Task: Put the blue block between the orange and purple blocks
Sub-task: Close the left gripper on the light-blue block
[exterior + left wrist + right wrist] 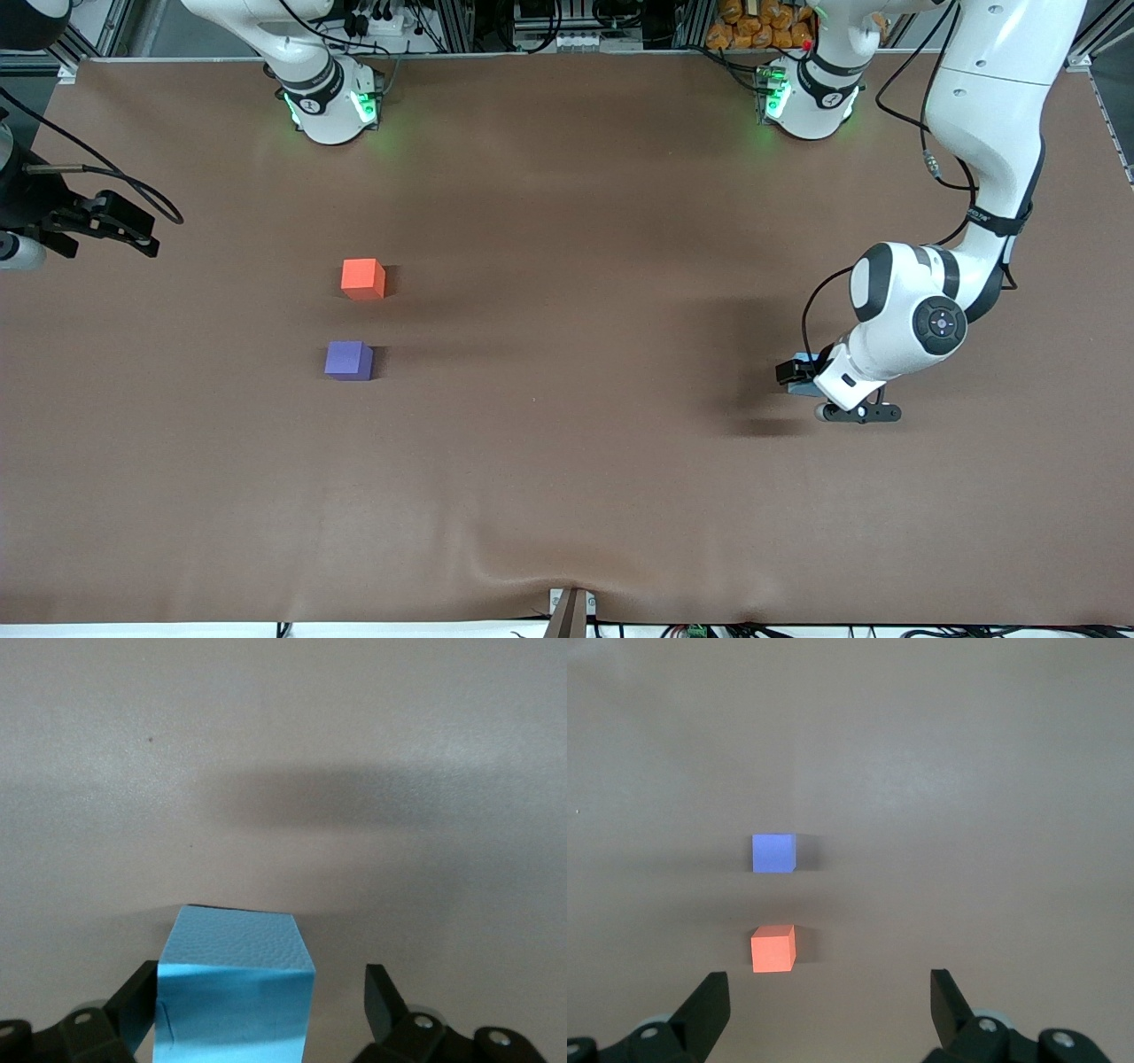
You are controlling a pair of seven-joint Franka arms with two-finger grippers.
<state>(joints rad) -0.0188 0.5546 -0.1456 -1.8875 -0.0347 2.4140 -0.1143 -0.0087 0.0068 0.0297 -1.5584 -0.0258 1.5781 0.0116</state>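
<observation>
- Your left gripper [252,1010] straddles the blue block [235,983], fingers apart, not yet clamped.
- Right gripper [828,1005] waits, spread wide.
- Left to do: grasp, carry between orange block [363,278] and purple block [348,361].

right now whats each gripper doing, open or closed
Left gripper: open, its fingers either side of the blue block, one finger apart from it.
Right gripper: open, holding nothing, waiting up over the table's edge.
</observation>
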